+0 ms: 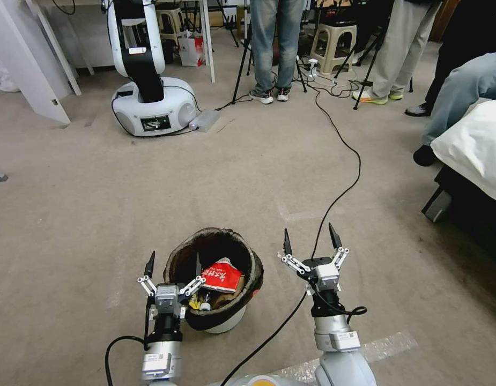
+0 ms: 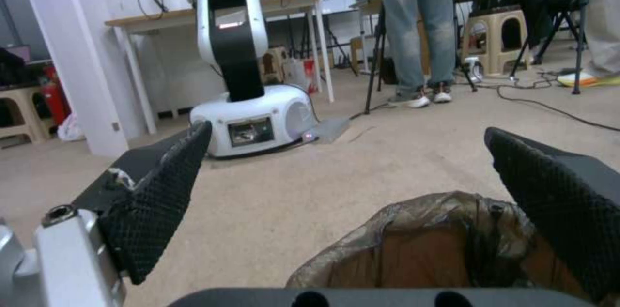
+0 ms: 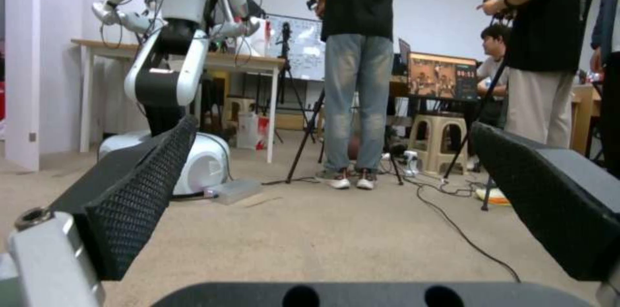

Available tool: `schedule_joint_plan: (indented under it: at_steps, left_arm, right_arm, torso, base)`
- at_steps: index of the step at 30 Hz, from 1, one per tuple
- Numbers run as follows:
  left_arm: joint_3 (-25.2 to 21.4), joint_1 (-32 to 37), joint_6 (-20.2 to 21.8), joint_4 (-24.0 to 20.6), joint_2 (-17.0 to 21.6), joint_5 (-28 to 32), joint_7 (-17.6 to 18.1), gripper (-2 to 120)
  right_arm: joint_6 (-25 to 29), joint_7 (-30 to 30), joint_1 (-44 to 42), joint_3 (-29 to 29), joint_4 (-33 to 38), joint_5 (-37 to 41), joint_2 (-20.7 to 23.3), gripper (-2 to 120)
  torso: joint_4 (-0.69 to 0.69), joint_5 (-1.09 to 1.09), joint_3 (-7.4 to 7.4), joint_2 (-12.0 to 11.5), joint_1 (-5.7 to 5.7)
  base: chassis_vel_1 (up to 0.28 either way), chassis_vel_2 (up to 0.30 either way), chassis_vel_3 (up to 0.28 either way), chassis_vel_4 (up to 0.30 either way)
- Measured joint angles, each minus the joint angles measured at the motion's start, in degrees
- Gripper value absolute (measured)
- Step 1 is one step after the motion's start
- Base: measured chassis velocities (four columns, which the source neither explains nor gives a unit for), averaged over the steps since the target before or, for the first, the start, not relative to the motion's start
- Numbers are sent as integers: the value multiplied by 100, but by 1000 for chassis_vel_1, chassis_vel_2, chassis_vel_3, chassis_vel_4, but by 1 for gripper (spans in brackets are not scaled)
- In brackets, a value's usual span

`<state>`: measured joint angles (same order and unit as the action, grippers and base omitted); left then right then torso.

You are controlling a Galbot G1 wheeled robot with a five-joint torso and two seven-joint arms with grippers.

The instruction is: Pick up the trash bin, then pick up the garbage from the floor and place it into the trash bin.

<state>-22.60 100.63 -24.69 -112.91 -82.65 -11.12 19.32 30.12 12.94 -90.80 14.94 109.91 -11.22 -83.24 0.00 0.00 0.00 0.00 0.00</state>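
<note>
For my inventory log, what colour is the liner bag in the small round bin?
Dark brown-black plastic liner bag, clearest in the head view.

You're looking at a trash bin (image 1: 226, 321) with a white body and a dark brown-black liner folded over its rim; in the left wrist view that liner (image 2: 445, 229) looks translucent brownish-grey and crinkled. Inside sits the garbage (image 1: 222, 276): a red packet with white lettering and white edges, plus bits of yellow and brown beneath it. Your left gripper (image 1: 174, 265) and right gripper (image 1: 311, 244) have black tips, silver-white linkages and grey metal bodies; up close their pads (image 3: 139, 195) carry a fine black diamond-grid texture. The carpet (image 1: 97, 203) is plain beige-grey. A black cable (image 1: 341, 187) crosses it. The other robot (image 1: 146, 80) is glossy white with black panels.
</note>
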Motion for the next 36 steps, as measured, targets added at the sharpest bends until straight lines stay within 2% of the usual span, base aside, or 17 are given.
schedule_joint_plan:
  at_steps: [36]
  left_arm:
    - [-5,-16,72,-15,3,48,16,100]
  right_arm:
    - [13,-12,11,6,-9,3,10,100]
  torso:
    - [0,0,0,0,1]
  base:
    - [0,0,0,0]
